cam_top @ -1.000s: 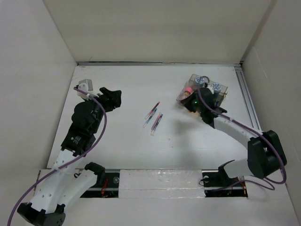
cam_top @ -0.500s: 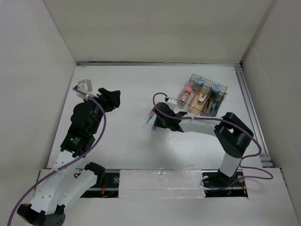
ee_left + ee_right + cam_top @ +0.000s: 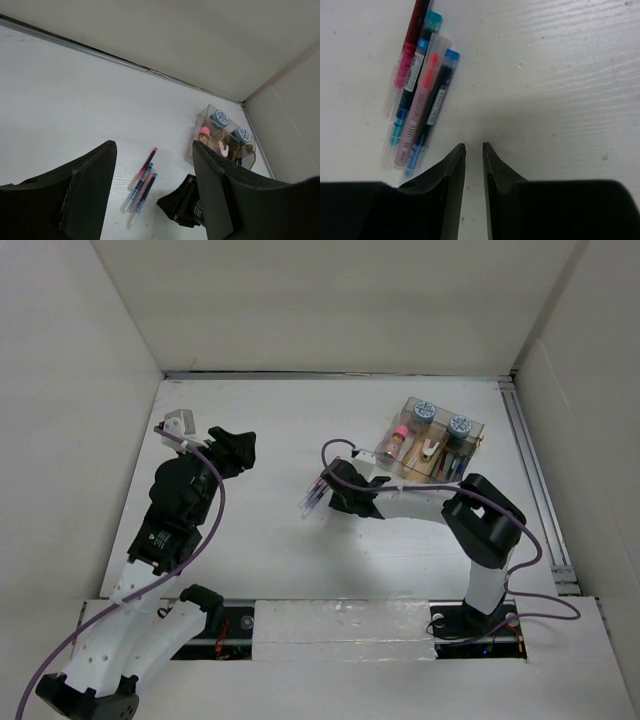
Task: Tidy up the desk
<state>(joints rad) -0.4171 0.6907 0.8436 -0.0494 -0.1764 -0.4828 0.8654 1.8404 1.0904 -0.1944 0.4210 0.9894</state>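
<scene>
The desk (image 3: 270,560) is a white tabletop. Several pens (image 3: 312,496) lie bunched side by side near its middle; they also show in the left wrist view (image 3: 140,182) and the right wrist view (image 3: 420,100). My right gripper (image 3: 328,490) is low over the desk, just right of the pens. Its jaws stand a narrow gap apart with nothing between them (image 3: 472,146). My left gripper (image 3: 238,448) is wide open and empty (image 3: 153,144), raised over the left part of the desk.
A small clear compartment box (image 3: 408,406) with small items stands at the back right and also shows in the left wrist view (image 3: 202,119). A metal rail (image 3: 530,470) runs along the right edge. White walls enclose the desk.
My right arm swung left from the clear box to the pens. The two separate pairs of pens now lie bunched together, slightly further left. The left arm has not moved.
</scene>
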